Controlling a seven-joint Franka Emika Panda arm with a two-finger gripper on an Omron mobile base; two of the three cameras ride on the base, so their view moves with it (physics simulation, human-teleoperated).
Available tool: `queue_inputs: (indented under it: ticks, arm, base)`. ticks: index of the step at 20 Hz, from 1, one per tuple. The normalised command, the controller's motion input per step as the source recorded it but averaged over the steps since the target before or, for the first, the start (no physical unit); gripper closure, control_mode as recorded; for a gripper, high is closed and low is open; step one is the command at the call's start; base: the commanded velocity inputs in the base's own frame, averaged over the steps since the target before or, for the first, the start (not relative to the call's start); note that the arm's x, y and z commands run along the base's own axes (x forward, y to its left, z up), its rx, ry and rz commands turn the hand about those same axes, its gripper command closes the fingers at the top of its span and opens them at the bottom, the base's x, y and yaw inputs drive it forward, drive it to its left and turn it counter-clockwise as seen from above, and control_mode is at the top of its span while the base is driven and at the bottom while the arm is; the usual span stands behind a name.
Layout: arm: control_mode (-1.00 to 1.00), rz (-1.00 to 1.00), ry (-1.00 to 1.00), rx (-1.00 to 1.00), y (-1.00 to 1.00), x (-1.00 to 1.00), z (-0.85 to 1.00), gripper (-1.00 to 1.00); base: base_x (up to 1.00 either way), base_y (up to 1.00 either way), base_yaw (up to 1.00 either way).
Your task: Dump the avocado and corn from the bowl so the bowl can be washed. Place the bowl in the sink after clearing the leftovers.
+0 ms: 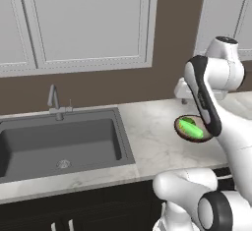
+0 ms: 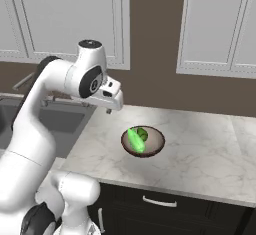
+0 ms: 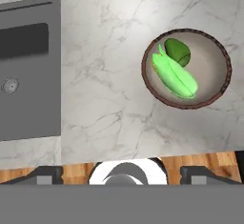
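Bowl (image 3: 217, 73) – round, dark-rimmed, beige inside – on veined marble counter (image 3: 105, 75)

Brown bowl (image 3: 187, 68) upright on counter, holding corn (image 3: 174, 77), avocado (image 3: 177, 51); sink (image 1: 59, 144) apart.

Dark brown bowl (image 3: 215, 94) with pale beige inside. Bright green corn (image 3: 175, 77) in husk beside dark green avocado (image 3: 177, 51). Dark grey sink (image 1: 59, 144) with silver faucet (image 1: 55, 103). Pale marble counter (image 2: 200, 154), grey-veined. Brown wall (image 1: 172, 38); light grey cabinets (image 1: 83, 23) above, dark ones (image 2: 165, 206) below.
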Motion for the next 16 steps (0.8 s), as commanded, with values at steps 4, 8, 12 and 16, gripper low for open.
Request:
queue_inputs:
  ticks: [4, 8, 12, 16]
  arm:
    - [-1.00, -0.32, 0.01, 0.13, -1.00, -0.39, -0.32, -1.00]
    - [-1.00, -0.33, 0.08, 0.19, -1.00, -0.03, -0.44, -1.00]
    - [-1.00, -0.33, 0.13, 0.20, -1.00, 0.01, -0.50, -1.00]
    - [-1.00, -0.39, 0.18, 0.21, -1.00, 0.20, -0.52, -1.00]
  base:
    - [0.00, 0.00, 0.00]
    - [0.00, 0.00, 0.00]
    - [0.00, 0.00, 0.00]
    - [0.00, 0.00, 0.00]
